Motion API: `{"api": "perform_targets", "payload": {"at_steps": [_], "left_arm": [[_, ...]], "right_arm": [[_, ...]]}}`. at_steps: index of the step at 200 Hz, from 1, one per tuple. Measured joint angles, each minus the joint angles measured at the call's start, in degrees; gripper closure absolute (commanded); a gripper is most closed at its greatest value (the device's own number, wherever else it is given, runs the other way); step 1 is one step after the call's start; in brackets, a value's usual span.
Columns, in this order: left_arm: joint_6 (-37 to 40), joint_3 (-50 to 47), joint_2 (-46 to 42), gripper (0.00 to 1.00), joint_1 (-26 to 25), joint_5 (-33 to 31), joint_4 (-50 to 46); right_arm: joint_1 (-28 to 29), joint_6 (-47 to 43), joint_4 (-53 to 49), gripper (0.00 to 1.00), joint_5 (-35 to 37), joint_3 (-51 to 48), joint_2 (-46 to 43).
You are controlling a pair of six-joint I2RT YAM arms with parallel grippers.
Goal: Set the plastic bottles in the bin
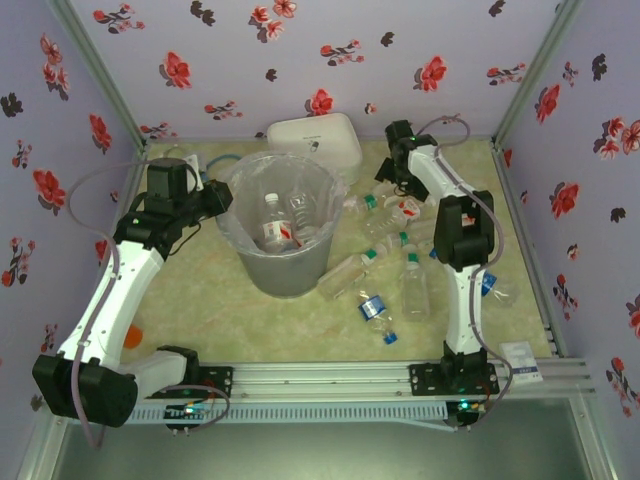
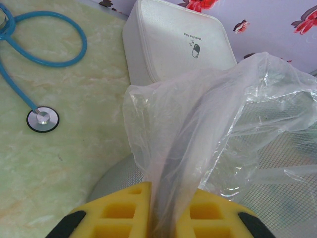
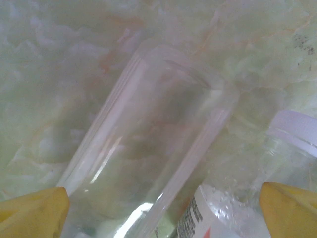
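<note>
Clear bottles (image 1: pixel 414 288), green, blue caps; grey bin (image 1: pixel 285 270), crinkly bag (image 2: pixel 198 124).

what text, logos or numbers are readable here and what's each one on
white container lid: pill-shaped icon with one line of print, too small to read
bottle label in the right wrist view: dark print, blurred, unreadable
loose bottles' labels in the top view: too small to read
nothing reads as words

White links (image 1: pixel 115 290), black joints (image 1: pixel 460 232), grey cables (image 1: pixel 72 200), yellow end effector fingers (image 2: pixel 119 213)
</note>
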Motion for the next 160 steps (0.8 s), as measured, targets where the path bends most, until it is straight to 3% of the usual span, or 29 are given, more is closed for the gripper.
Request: {"api": "perform_targets", "payload": {"at_steps": [109, 160], "left_arm": [[0.28, 0.17, 0.31, 0.91, 0.0, 0.0, -0.04], [0.28, 0.17, 0.28, 0.9, 0.0, 0.0, -0.07]], "right_arm": [[-1.9, 1.46, 3.04, 0.36, -1.6, -0.13, 0.33], [-2.16, -0.42, 2.91, 0.49, -1.53, -1.22, -5.75]]}}
